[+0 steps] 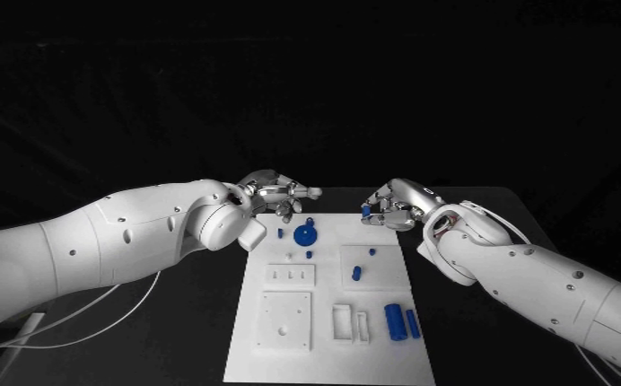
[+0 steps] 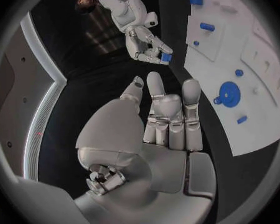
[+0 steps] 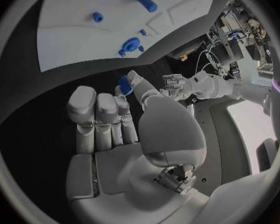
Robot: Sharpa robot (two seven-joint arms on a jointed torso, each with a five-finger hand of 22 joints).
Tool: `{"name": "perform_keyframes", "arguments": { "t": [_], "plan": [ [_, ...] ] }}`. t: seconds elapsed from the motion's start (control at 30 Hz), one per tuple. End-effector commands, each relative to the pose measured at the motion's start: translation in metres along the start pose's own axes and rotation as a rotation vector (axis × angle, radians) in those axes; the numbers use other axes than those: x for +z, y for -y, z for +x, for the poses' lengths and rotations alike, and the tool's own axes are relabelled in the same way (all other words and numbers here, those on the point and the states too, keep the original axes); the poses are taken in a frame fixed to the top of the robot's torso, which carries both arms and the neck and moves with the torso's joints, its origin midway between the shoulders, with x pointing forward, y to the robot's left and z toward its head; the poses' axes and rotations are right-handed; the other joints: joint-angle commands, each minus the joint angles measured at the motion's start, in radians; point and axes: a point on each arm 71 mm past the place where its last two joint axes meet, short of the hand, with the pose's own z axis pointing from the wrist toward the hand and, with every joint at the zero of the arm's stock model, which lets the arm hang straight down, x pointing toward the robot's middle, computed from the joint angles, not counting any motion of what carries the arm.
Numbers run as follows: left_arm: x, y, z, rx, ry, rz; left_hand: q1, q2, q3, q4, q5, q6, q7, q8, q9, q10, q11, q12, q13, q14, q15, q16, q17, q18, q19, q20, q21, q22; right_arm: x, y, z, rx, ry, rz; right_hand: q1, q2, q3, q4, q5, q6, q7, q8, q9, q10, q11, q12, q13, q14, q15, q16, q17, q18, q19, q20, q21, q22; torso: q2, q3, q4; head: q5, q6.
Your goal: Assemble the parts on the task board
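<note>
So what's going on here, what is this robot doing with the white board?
The robot is assembling small blue parts on the white task board. Its right hand pinches a small blue part just off the board's far right corner. The left hand hovers by the far left corner with nothing in it, near a round blue disc on the board.

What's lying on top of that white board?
On the board lie small blue parts: a round disc, several pegs and two cylinders. The right hand pinches another blue piece beside the board's far edge. The hands hide part of that edge.
</note>
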Motion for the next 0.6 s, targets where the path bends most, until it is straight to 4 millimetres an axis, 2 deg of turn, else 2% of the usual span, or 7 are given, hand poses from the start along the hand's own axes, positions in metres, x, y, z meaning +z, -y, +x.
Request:
{"name": "perform_keyframes", "arguments": {
  "t": [0.03,0.23,0.27,0.33,0.4,0.5,0.6],
  "plan": [
    [0.006,-0.004,0.008,0.049,-0.078,-0.115,-0.023,-0.020,0.026,0.025,0.005,-0.010,-0.001,-0.002,0.062,0.018,-0.008,0.016,0.054,0.003,0.003,0.035,0.009,0.015,0.006,-0.002,-0.002,0.041,0.002,-0.013,0.009,-0.039,-0.048,0.008,0.001,-0.012,0.006,0.002,0.009,-0.004,0.005,0.004,0.002,-0.001,-0.001,-0.002,0.000,0.001,-0.008,0.001,-0.001,-0.008,0.022,-0.006,-0.001,0.115,-0.013,0.0003,-0.0044,0.009,-0.005],
    [0.015,-0.002,0.016,0.093,-0.102,-0.159,-0.053,-0.055,0.047,0.059,0.029,0.004,-0.009,0.000,0.139,0.016,-0.011,0.021,0.077,0.000,0.001,0.061,0.018,0.013,0.008,-0.004,-0.017,0.077,0.006,-0.033,0.014,-0.047,-0.046,-0.008,0.001,-0.016,0.019,0.006,0.007,-0.003,0.005,0.005,0.002,0.000,-0.001,-0.002,0.000,0.001,-0.008,0.001,-0.001,-0.008,0.022,-0.006,-0.003,0.115,-0.013,0.0015,-0.0037,0.012,-0.010],
    [0.016,-0.002,0.017,0.102,-0.103,-0.165,-0.055,-0.056,0.045,0.059,0.072,0.015,-0.013,0.003,0.153,0.015,-0.012,0.020,0.078,-0.002,0.000,0.061,0.016,0.012,0.006,-0.005,-0.020,0.077,0.007,-0.036,0.015,-0.048,-0.044,-0.008,0.001,-0.017,0.021,0.006,0.004,-0.002,0.004,0.005,0.002,-0.001,-0.001,-0.002,0.000,0.001,-0.008,0.001,-0.001,-0.008,0.022,-0.006,-0.003,0.114,-0.012,0.0012,-0.0038,0.012,-0.011],
    [0.017,-0.002,0.019,0.115,-0.103,-0.173,-0.054,-0.056,0.042,0.056,0.094,0.025,-0.018,0.003,0.182,0.015,-0.014,0.020,0.080,-0.003,-0.002,0.062,0.016,0.011,0.005,-0.006,-0.023,0.081,0.008,-0.040,0.016,-0.048,-0.041,-0.008,0.001,-0.018,0.022,0.006,0.003,-0.002,0.004,0.005,0.002,-0.001,-0.002,-0.002,0.000,0.001,-0.008,0.001,-0.001,-0.008,0.022,-0.007,-0.003,0.114,-0.011,0.0012,-0.0045,0.012,-0.012],
    [0.019,-0.001,0.020,0.132,-0.100,-0.179,-0.056,-0.054,0.037,0.052,0.103,0.021,-0.021,0.001,0.267,0.013,-0.017,0.021,0.086,-0.005,-0.003,0.066,0.014,0.007,0.006,-0.009,-0.030,0.097,0.009,-0.044,0.017,-0.048,-0.038,-0.006,0.000,-0.019,0.028,0.008,0.003,-0.002,0.004,0.005,0.002,0.000,-0.002,-0.003,-0.001,0.001,-0.008,0.002,0.000,-0.008,0.023,-0.007,-0.002,0.115,-0.011,0.0012,-0.0063,0.011,-0.013],
    [0.021,-0.001,0.023,0.161,-0.100,-0.189,-0.058,-0.060,0.039,0.058,0.105,0.013,-0.024,-0.001,0.359,0.011,-0.018,0.023,0.092,-0.007,-0.004,0.070,0.011,0.006,0.008,-0.009,-0.043,0.114,0.010,-0.050,0.017,-0.050,-0.028,-0.003,-0.001,-0.022,0.033,0.009,0.008,-0.002,0.005,0.005,0.002,0.000,-0.002,-0.002,0.000,0.001,-0.008,0.001,0.000,-0.008,0.023,-0.007,-0.003,0.114,-0.009,0.0009,-0.0084,0.010,-0.014],
    [0.022,-0.001,0.025,0.186,-0.102,-0.196,-0.058,-0.064,0.042,0.065,0.102,0.012,-0.028,-0.002,0.402,0.010,-0.018,0.023,0.094,-0.008,-0.004,0.072,0.007,0.006,0.011,-0.009,-0.054,0.131,0.011,-0.053,0.018,-0.051,-0.022,0.004,-0.002,-0.026,0.041,0.012,0.011,-0.002,0.004,0.004,0.002,0.000,-0.002,-0.002,0.000,0.001,-0.009,0.001,0.000,-0.008,0.023,-0.007,-0.004,0.114,-0.009,0.0002,-0.0067,0.008,-0.016]
  ]
}}
